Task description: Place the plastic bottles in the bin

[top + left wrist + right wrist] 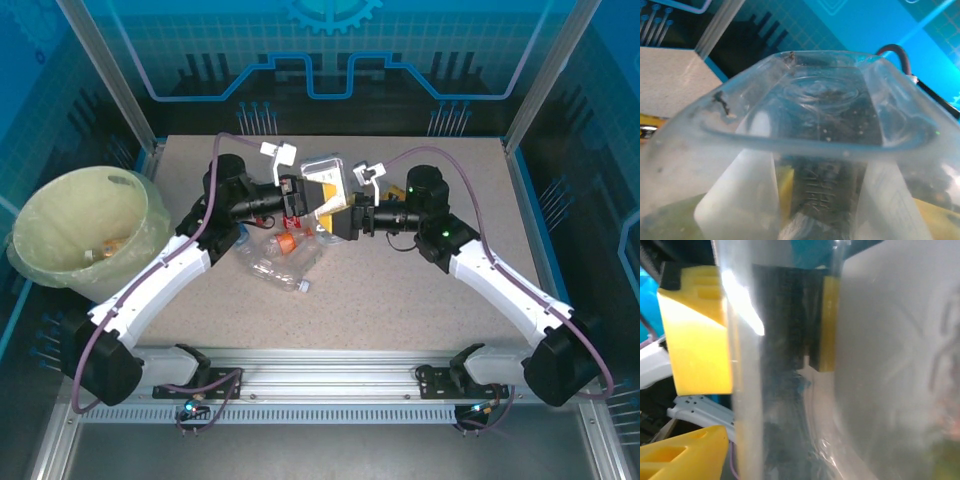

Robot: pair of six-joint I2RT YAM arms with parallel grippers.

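Left end effector [305, 200] tight on a clear plastic bottle [326, 182], right end effector [350, 212] alongside, its state unclear.

Top view's bright and even, soft light from overhead, only faint shadows on the table [400, 290], blue glow off the backdrop [400, 60]. Left wrist: clear bottle [805, 150] jammed close, milky, out of focus (background sharper). Right wrist: mostly smear, white glare streak upper left.
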